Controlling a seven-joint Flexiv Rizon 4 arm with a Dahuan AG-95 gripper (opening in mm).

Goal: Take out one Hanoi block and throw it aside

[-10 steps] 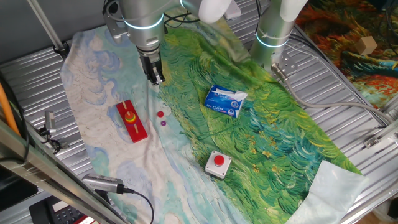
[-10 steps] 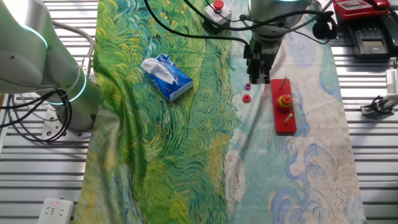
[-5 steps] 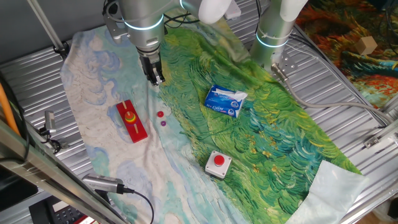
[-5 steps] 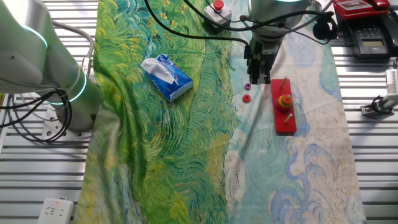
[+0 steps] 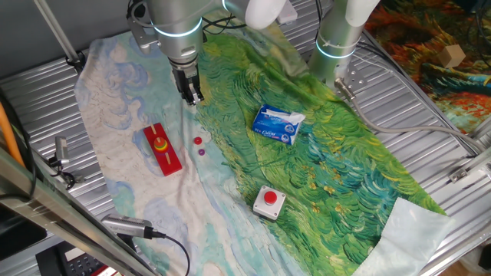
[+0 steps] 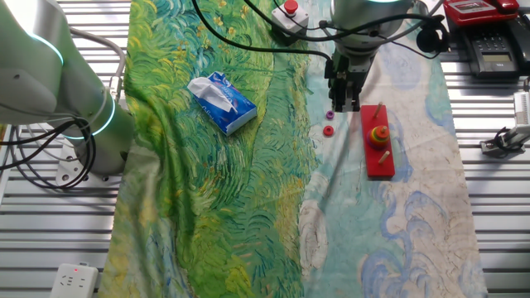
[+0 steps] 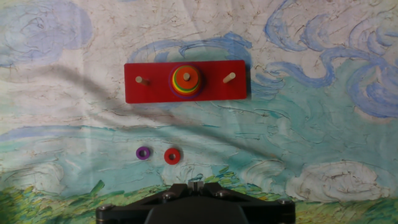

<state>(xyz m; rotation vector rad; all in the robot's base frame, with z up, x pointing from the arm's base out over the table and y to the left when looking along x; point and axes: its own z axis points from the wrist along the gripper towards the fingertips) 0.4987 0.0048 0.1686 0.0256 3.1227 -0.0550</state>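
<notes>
Painted cloth [image 7: 323, 143] | pincer [image 5: 190, 97] aperture unclear, holds nothing | Hanoi block [image 7: 172, 155] on cloth

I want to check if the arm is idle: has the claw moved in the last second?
No. In one fixed view the claw hangs at the same spot beside the red base; the small red disc lies unmoved too.

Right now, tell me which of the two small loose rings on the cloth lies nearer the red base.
The tiny orange-red ring; the tiny purple ring lies beside it, farther along the cloth from the red rectangular base.

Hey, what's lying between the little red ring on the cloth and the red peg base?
Nothing: in the hand view, only bare painted cloth separates the red ring from the red base.
</notes>
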